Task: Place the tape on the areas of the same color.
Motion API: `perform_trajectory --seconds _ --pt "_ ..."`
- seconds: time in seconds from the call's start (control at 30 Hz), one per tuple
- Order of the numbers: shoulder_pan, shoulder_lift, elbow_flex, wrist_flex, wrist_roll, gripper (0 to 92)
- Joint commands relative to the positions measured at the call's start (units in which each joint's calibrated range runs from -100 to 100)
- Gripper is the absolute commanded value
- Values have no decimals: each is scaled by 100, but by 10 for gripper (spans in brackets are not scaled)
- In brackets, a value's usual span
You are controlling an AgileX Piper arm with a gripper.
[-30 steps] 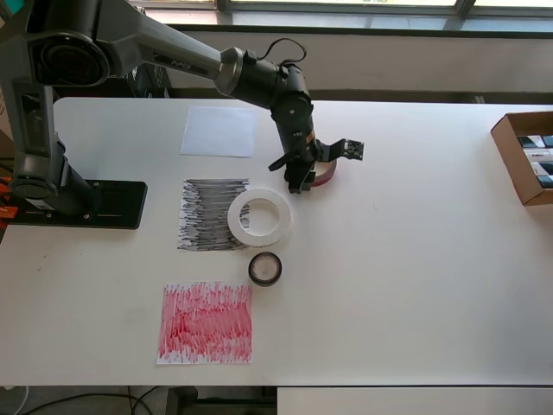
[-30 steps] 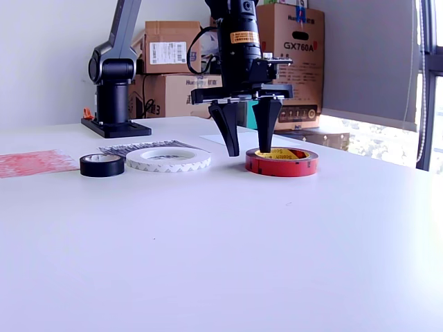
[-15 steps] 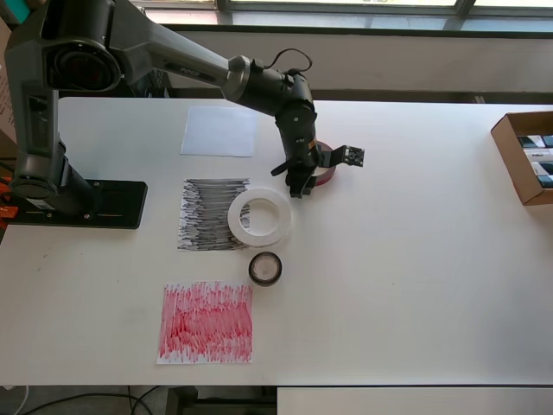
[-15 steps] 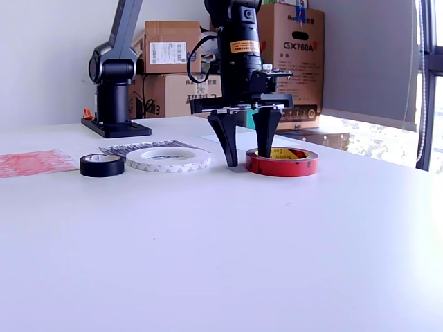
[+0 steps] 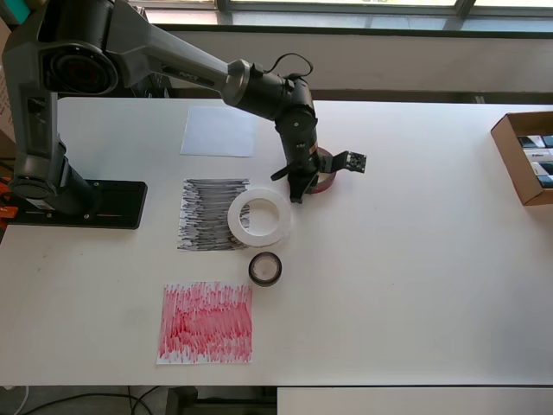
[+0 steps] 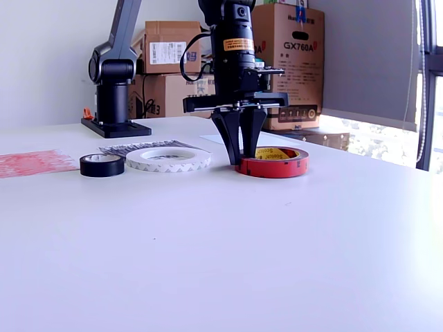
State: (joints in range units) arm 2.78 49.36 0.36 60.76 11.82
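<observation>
My gripper [image 5: 299, 187] [image 6: 242, 153] stands upright on the table, shut on the near wall of the dark red tape roll [image 5: 322, 176] [image 6: 278, 163], one finger inside the ring and one outside. The roll rests on the bare table, right of the white ring in the overhead view. The wide white ring [image 5: 259, 217] [image 6: 168, 159] lies half on the black scribbled sheet [image 5: 203, 214] [image 6: 128, 146]. The small black roll [image 5: 265, 268] [image 6: 102, 164] sits on bare table between the black and red sheets. The red scribbled sheet [image 5: 206, 322] [image 6: 31, 162] and the white sheet [image 5: 219, 131] hold nothing.
The arm's black base [image 5: 82, 204] [image 6: 114, 124] stands at the overhead view's left edge. An open cardboard box [image 5: 527, 156] sits at the overhead view's right edge. Cardboard boxes [image 6: 166, 52] are stacked behind the table in the exterior view.
The fingers, spread over the red roll's wall a second ago, have lowered and shut on it. The roll has shifted slightly toward the exterior view's left.
</observation>
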Motion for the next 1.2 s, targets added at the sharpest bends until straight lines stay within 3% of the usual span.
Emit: perform_trajectory --seconds 0.0,0.37,0.57,0.9,1.17 --pt "-103 -109 -4 38 -27 1" --pt "-300 -1204 150 123 -412 1" --pt "-568 -2121 1195 114 -993 1" --pt "-1649 -4759 3621 114 -2311 1" --pt "-2628 -5292 4139 72 -3023 1"
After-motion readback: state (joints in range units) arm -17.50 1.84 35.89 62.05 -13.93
